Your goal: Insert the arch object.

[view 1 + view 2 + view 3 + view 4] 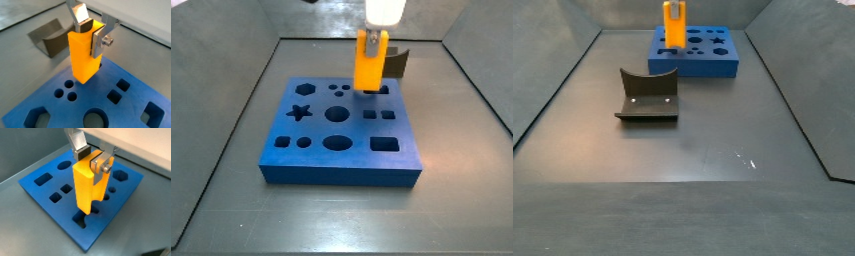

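While the arch object [88, 185] hangs upright over the blue board [40, 190], we judge the task well along but not finished. Our end effector [92, 31] is closed on the top of the orange slab, its silver fingers [100, 41] pressed against opposite faces, and it sits above the far side of the board in a side view [374, 38].

Picking up looks done; what is left is the seating itself. In a wrist view the slab's lower end stands at a cutout near the board's edge [81, 220] — we cannot tell whether it has entered the opening or only hovers at its mouth. Most of the block is clearly above the board's surface, so we would call the insertion not yet complete.

As for what the board holds, its other holes — round [337, 115], square [384, 145], star-shaped [301, 112] — all look empty. The fixture [648, 96] stands apart on the grey worktop [714, 140], with nothing in it.
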Robot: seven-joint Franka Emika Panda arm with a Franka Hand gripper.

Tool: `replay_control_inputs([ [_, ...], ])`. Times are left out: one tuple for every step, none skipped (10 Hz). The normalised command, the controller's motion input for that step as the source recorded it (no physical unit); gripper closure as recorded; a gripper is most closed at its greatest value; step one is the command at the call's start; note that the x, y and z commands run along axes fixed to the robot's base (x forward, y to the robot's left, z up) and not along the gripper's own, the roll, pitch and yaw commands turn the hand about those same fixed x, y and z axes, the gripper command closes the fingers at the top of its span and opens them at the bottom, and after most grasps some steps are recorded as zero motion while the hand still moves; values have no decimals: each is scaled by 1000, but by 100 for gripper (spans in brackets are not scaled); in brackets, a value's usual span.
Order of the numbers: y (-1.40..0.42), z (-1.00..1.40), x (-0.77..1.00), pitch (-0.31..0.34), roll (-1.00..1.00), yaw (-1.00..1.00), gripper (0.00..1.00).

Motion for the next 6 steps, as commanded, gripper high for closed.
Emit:
replay_control_inputs([
  [0,-271,391,-1,0,-263,100],
  [34,-283,320,-11,0,-163,100],
  [83,-274,149,0,46,0,100],
  [54,-294,131,-14,84,157,100],
  [20,-349,71,-81,103,314,100],
  [100,-340,0,-137,91,360,100],
])
